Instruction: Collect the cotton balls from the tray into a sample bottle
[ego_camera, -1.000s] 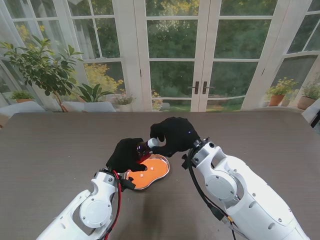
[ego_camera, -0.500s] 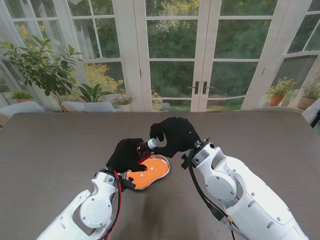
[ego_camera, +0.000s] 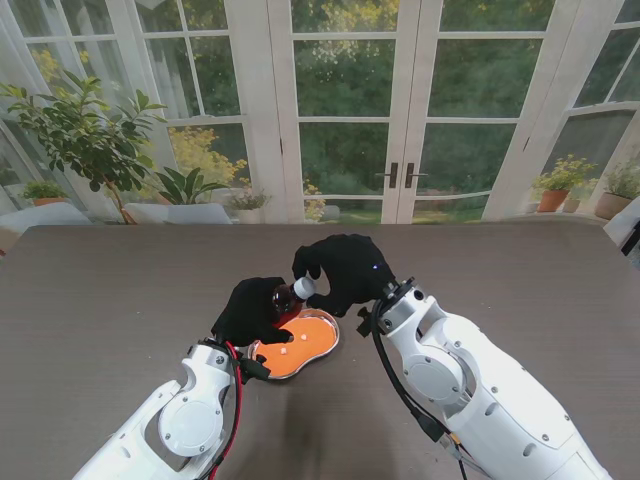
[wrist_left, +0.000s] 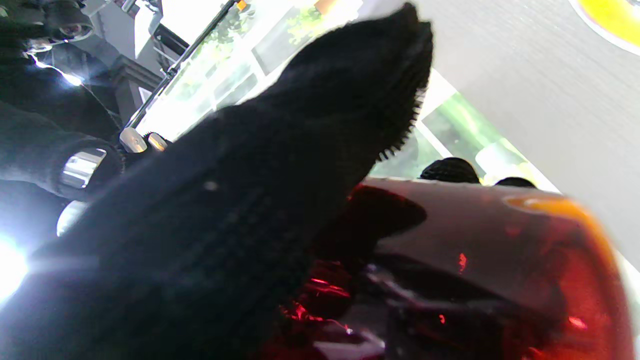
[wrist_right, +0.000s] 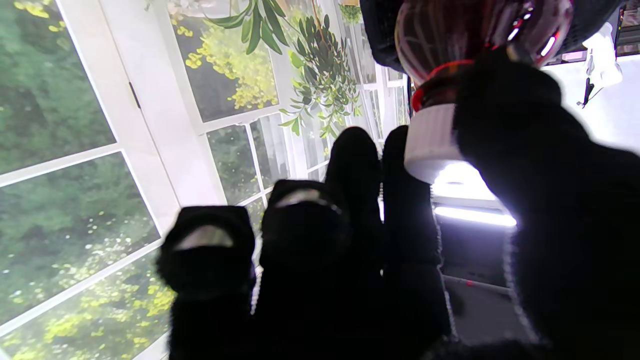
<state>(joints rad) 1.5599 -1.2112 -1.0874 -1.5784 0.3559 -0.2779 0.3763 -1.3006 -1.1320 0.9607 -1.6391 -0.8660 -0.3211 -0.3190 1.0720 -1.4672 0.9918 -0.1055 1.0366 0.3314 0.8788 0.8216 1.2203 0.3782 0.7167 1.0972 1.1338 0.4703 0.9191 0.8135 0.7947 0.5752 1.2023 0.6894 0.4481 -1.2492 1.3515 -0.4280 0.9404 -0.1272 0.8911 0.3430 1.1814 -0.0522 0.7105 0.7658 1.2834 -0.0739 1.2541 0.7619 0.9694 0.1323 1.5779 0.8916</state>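
Note:
My left hand (ego_camera: 250, 310) is shut on a dark amber sample bottle (ego_camera: 283, 296), held just above the far end of the tray. The bottle fills the left wrist view (wrist_left: 480, 260) beside a black gloved finger (wrist_left: 300, 175). My right hand (ego_camera: 345, 270) is shut on the bottle's white cap (ego_camera: 304, 288); in the right wrist view thumb and fingers pinch the cap (wrist_right: 430, 145) under the bottle's neck (wrist_right: 475, 30). The orange kidney-shaped tray (ego_camera: 318, 340) lies on the table with a few small white cotton balls (ego_camera: 284, 350) in it.
The brown table (ego_camera: 120, 300) stretches wide on both sides. Glass doors and potted plants (ego_camera: 90, 140) stand beyond its far edge. Both white forearms rise from the near corners toward the tray.
The right hand has shifted slightly left and turned a little with the cap between its fingers. The left hand, the bottle and the tray hold their places.

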